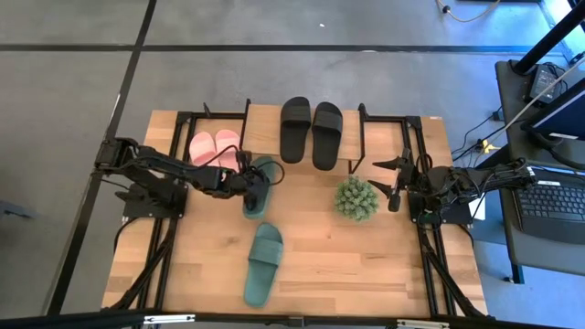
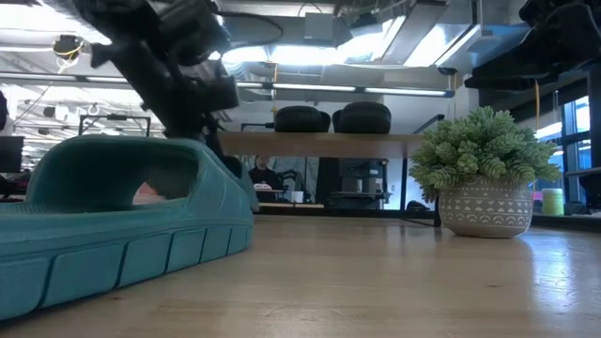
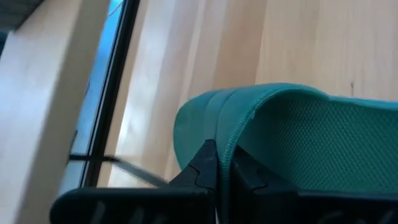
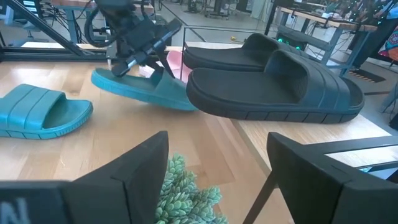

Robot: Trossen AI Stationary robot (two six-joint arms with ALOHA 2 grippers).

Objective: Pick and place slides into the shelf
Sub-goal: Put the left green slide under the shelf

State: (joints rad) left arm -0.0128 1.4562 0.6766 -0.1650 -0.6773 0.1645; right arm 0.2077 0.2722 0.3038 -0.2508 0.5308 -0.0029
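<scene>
1. Near edge of the counter [image 1: 366, 265], lower centre of the high view: one dark green slide [image 1: 263, 262] lies flat, toe toward the shelf, untouched. In the low view it fills the lower left. Judged: not yet dealt with.

2. Mid counter, left of centre in the high view: the left tool [image 1: 245, 181] is clamped shut on the strap edge of the second green slide [image 1: 259, 186]. The left wrist view shows both fingers pinching the teal rim. In the right wrist view this slide looks tilted, one end raised off the counter, just in front of the shelf. Judged: a carry toward the shelf is in hand.

3. Mid counter, right of centre: the spiky plant [image 1: 356, 198] in its pot, well apart from the slides. Just right of it the right tool [image 1: 395, 183] waits with fingers standing wide, holding nothing.

4. Far side, upper centre: the shelf [image 1: 265, 123], light plank top on black legs. The black pair [image 1: 311, 132] sits side by side on the plank. Judged done.

5. Upper left of the shelf area: the pink pair [image 1: 214, 148] lies beside the plank's left end; whether it rests on the counter or a lower tier I cannot tell.

6. Slide appearance: moulded rubber, open toe, broad strap, ribbed sole edge, textured footbed. Judged roughly one pair placed, the green pair outstanding.
</scene>
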